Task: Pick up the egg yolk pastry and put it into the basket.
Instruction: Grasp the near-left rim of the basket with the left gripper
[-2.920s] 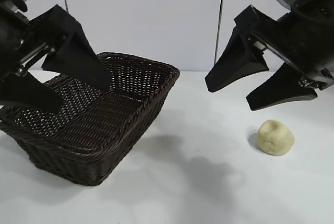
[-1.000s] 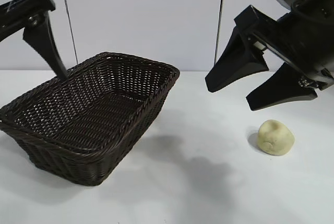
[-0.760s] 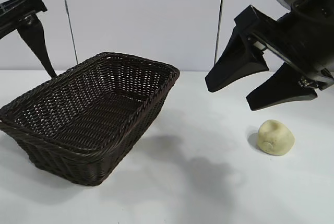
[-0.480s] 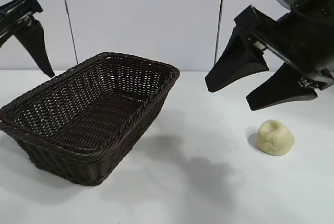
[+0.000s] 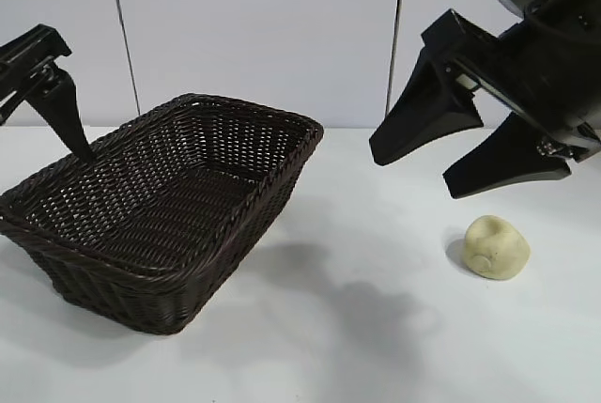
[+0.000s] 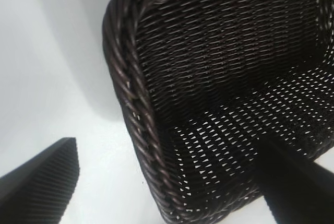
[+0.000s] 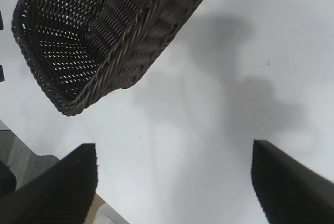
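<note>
The egg yolk pastry (image 5: 498,247), a pale yellow lump, lies on the white table at the right. My right gripper (image 5: 413,171) hangs open above it and a little to its left, holding nothing. In the right wrist view its fingers (image 7: 78,182) frame bare table, and the pastry does not show there. The dark woven basket (image 5: 178,206) stands at the left, with nothing showing in it. My left gripper (image 6: 167,148) is open at the basket's far left rim. One finger (image 5: 64,112) shows at the exterior view's left edge. In the left wrist view the jaws straddle the braided rim (image 6: 133,93).
A white panelled wall (image 5: 263,27) stands behind the table. Bare white tabletop (image 5: 376,328) lies between the basket and the pastry. The basket (image 7: 104,31) also shows in the right wrist view, and a grey and tan edge (image 7: 31,164) sits beside one finger.
My left gripper has pulled back from over the basket to its far left rim, then dropped a little. The right gripper, basket and pastry have not moved.
</note>
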Available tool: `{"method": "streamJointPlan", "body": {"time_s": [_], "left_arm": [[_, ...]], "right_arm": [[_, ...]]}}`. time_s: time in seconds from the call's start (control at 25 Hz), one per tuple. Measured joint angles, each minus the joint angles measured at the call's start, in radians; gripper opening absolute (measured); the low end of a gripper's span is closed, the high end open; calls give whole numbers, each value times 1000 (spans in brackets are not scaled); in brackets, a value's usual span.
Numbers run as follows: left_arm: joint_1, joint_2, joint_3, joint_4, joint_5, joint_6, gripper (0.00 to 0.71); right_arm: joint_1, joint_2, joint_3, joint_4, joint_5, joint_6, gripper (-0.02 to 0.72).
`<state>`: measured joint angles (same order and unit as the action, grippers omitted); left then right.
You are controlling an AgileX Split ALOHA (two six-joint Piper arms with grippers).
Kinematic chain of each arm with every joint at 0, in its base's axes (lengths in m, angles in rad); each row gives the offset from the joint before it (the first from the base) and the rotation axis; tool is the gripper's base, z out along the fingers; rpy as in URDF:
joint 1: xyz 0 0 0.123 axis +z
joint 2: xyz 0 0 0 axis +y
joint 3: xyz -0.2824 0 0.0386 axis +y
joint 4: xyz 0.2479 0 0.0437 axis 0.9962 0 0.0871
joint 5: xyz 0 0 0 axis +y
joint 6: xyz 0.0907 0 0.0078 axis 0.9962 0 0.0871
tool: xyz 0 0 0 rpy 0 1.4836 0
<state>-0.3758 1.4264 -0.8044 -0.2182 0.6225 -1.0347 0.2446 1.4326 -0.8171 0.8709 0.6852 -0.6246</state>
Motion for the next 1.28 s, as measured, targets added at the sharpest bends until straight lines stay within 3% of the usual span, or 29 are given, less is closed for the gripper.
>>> {"method": "streamJointPlan", "body": {"time_s": [0.24, 0.68, 0.8, 0.92, 1.04, 1.08, 1.28], "left_arm": [[-68, 121, 0, -4, -62, -24, 659], [-72, 255, 0, 11, -148, -33, 644], [-72, 255, 0, 11, -149, -36, 514], [-72, 255, 0, 11, -146, -37, 286], [-71, 252, 0, 7, -146, -70, 132], [-71, 249, -1, 7, -151, -86, 98], [-71, 239, -1, 15, -135, -102, 96]], "right_arm": [[0, 0, 0, 0, 0, 0, 581], [0, 0, 0, 0, 0, 0, 581], [0, 0, 0, 0, 0, 0, 581], [0, 0, 0, 0, 1, 0, 581], [0, 0, 0, 0, 3, 0, 581], [0, 0, 0, 0, 3, 0, 581], [0, 0, 0, 0, 4, 0, 581]]}}
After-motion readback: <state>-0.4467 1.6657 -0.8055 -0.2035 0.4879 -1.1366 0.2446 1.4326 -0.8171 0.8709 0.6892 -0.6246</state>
